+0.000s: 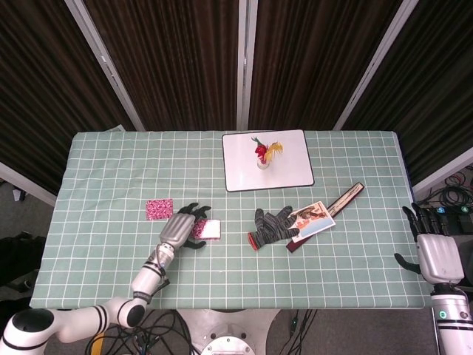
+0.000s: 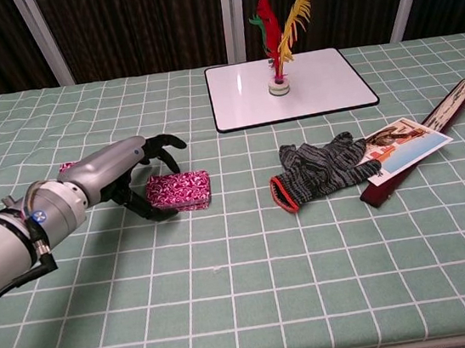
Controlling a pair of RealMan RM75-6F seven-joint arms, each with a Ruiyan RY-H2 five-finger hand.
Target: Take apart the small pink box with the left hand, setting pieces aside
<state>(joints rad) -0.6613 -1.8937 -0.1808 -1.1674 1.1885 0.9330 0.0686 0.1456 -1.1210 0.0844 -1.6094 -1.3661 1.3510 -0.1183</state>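
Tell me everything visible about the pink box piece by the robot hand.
The pink box piece is a low rectangular box with a closed top, magenta with a swirling pattern on its sides; the head view shows white glare on its top. It lies flat on the green checked tablecloth, left of the striped glove. The left robot hand curls around its left end; actual contact is unclear.

The left arm is extended low across the table from the near left edge, forearm angled up and to the right in the head view. The left hand (image 1: 179, 228) (image 2: 134, 177) is held palm down, dark fingers (image 2: 162, 143) spread and arched, with nothing gripped; whether the fingertips touch anything cannot be told. The right hand (image 1: 434, 251) is seen only in the head view, at the far right off the table edge, held upright with fingers apart and nothing held.
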